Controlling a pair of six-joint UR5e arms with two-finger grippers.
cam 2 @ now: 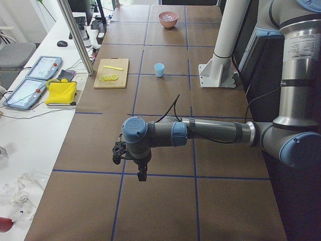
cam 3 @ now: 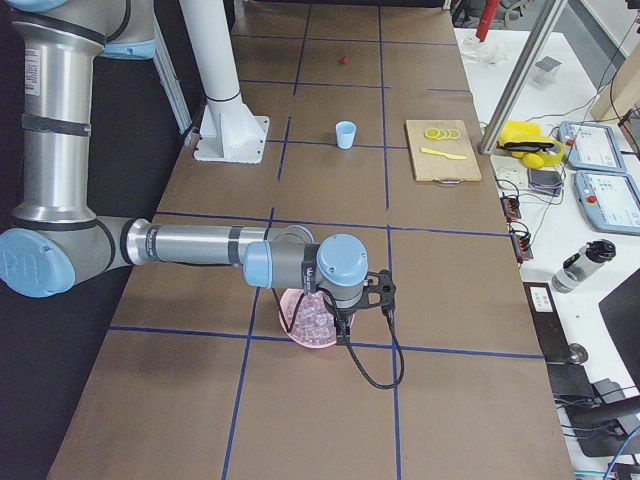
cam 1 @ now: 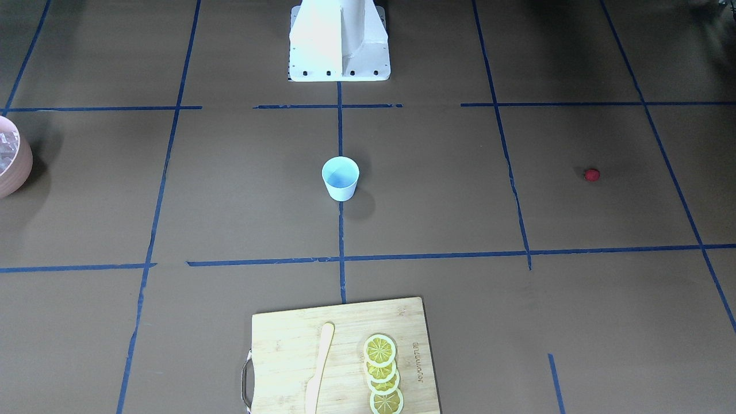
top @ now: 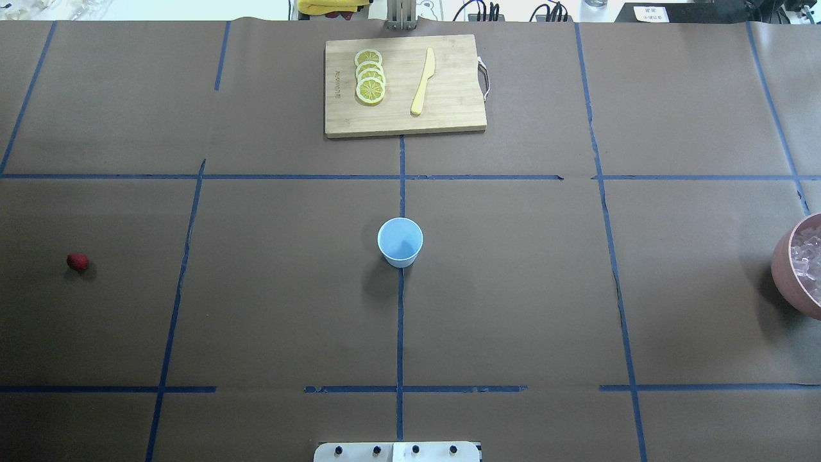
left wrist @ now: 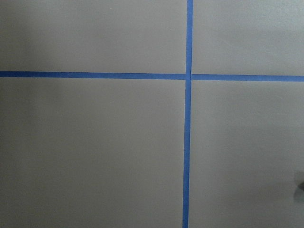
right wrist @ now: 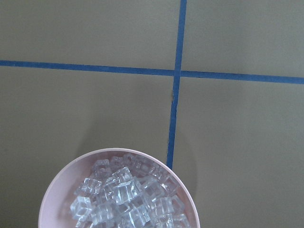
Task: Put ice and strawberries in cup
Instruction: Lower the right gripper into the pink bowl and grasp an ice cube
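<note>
Dead centre of the table, on the blue tape line, you've got the cup (top: 400,242) standing upright with nothing in it, so neither ingredient has gone in yet. My guess is it's parked there so both arms can reach it.

From the cup in the overhead view, the strawberry (top: 77,261) sits alone on the brown paper way out at 9 o'clock, on the left arm's side. The ice (right wrist: 128,197) is heaped in the pink bowl (top: 786,273) out at 3 o'clock, on the right arm's side. That split looks deliberate to me: one pick per arm, no crossing over.

The cutting board (top: 449,115) at 12 o'clock holds the lemon slices (top: 370,76) and a wooden knife (top: 423,81). They aren't part of this job, so steer around them.

The right gripper (cam 3: 340,322) hangs above the bowl, and its wrist camera catches the cubes at 6 o'clock in its frame. It seems lined up for the ice first. The left gripper (cam 2: 142,173) hovers over bare paper, and its wrist camera shows only a tape cross, no berry.

Both claws show only in the side views, so I can't tell if either is spread or clenched. Nothing visibly hangs from them.

The cubes look slick and piled loose, so expect neighbours to shift when you go for one.
</note>
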